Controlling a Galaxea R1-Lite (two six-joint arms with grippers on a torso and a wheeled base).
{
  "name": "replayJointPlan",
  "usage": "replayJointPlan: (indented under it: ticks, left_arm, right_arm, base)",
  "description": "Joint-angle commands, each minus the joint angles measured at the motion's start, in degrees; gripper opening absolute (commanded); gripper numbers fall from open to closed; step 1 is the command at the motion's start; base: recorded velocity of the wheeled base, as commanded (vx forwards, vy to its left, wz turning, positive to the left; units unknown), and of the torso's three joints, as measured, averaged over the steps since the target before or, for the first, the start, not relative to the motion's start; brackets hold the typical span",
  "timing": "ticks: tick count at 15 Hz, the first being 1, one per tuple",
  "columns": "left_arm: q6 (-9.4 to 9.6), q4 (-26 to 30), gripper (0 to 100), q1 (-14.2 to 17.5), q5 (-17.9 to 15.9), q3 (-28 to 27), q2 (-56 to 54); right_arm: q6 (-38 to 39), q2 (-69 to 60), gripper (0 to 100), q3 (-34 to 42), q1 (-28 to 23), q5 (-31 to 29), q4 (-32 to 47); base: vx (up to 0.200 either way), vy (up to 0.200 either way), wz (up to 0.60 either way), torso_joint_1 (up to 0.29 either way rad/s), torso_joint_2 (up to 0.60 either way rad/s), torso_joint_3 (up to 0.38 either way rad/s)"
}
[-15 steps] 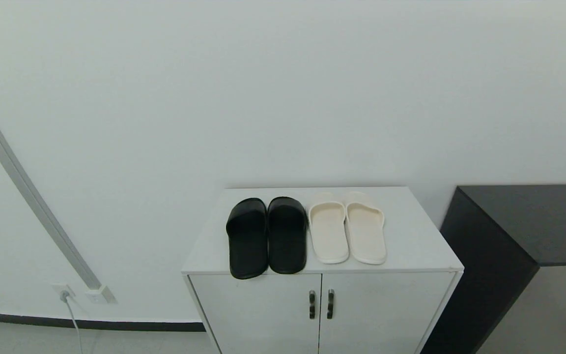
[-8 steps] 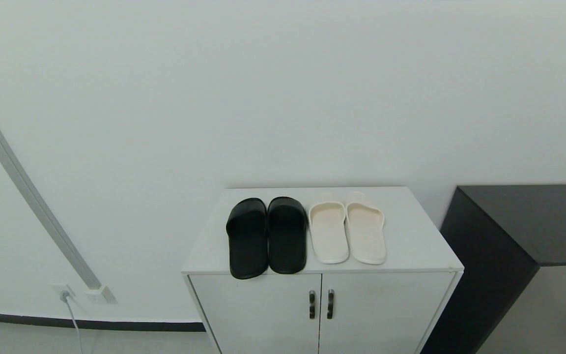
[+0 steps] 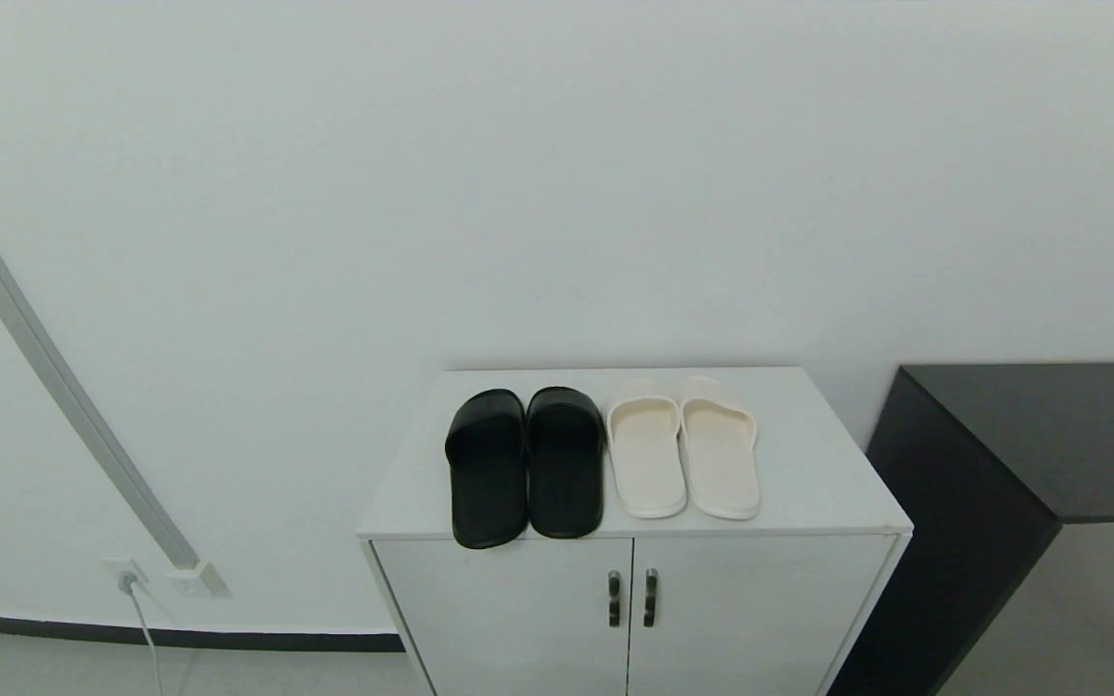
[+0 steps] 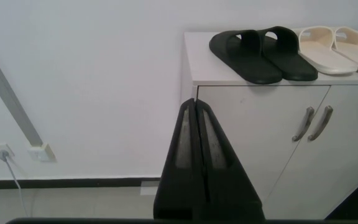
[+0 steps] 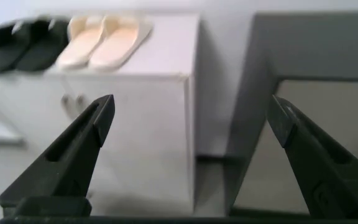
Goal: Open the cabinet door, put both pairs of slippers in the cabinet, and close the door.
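Head view: white two-door cabinet against a white wall, both doors shut. Paired dark metal bar handles sit at the centre seam.

On the cabinet top:
- Pair of black rubber slide slippers on the 9 o'clock side, heels toward 6 o'clock and slightly over the front edge.
- Pair of cream rubber slippers just beside them at 3 o'clock, heels short of the edge.

Left gripper: fingers pressed together, nothing between them. It sits off the cabinet's 9 o'clock front corner, lower than the top. Both pairs lie well apart from it, higher up and farther in.

Right gripper: fingers spread wide, empty, facing the cabinet's 3 o'clock front corner. Slippers well apart, beyond and above it.

A dark grey cabinet stands at 3 o'clock of the white one.
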Motion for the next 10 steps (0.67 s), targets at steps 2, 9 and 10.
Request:
replayJointPlan:
  ticks: [2,9,10]
  left_arm:
    - [-0.15,-0.01,0,0.01,-0.18,0.00,0.05]
    - [-0.33,-0.01,0,0.01,0.08,0.00,0.05]
    - [-0.33,-0.01,0,0.01,0.08,0.00,0.05]
  right_arm:
    - [-0.07,18.90,100,-1.24,1.37,5.99,-3.80]
    - [11.18,43.51,100,-10.47,30.90,-10.44,-21.03]
    - [12.06,46.58,100,-11.96,35.65,-14.93,-21.91]
  base:
    - [0.000,0.000,0.00,0.000,0.00,0.000]
    - [0.000,0.000,0.00,0.000,0.00,0.000]
    - [0.000,0.000,0.00,0.000,0.00,0.000]
